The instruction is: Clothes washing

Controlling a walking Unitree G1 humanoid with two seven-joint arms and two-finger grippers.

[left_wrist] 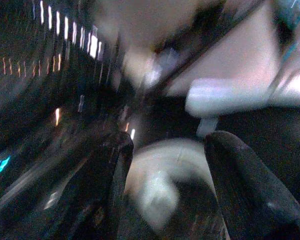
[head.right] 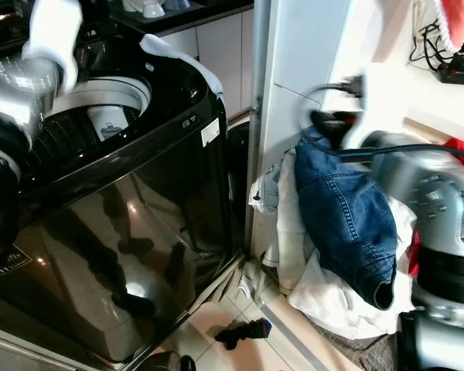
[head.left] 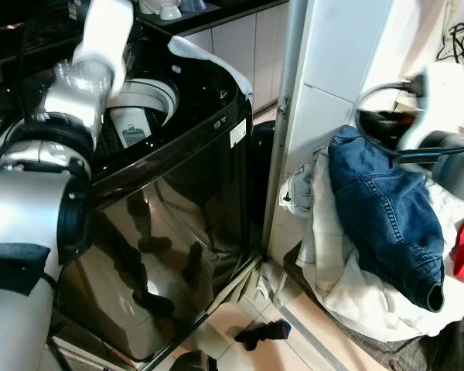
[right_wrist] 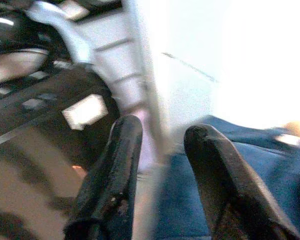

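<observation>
At lower right we see the denim jacket [head.left: 387,212] draped over a pile of white laundry [head.left: 348,286]; soft, heavy, best pinched at a thick fold. Right gripper [right_wrist: 160,150] open above it. Upper left: washing machine [head.left: 162,201], left gripper [left_wrist: 165,160] open.

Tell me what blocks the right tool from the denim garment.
Nothing visible does. The right tool is open, right at the top of the denim garment, which lies uppermost on the laundry pile.

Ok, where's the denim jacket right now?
In the eye views, the denim jacket is draped on top of the white laundry on the robot's right, beside the washer, just below the right claw.
</observation>
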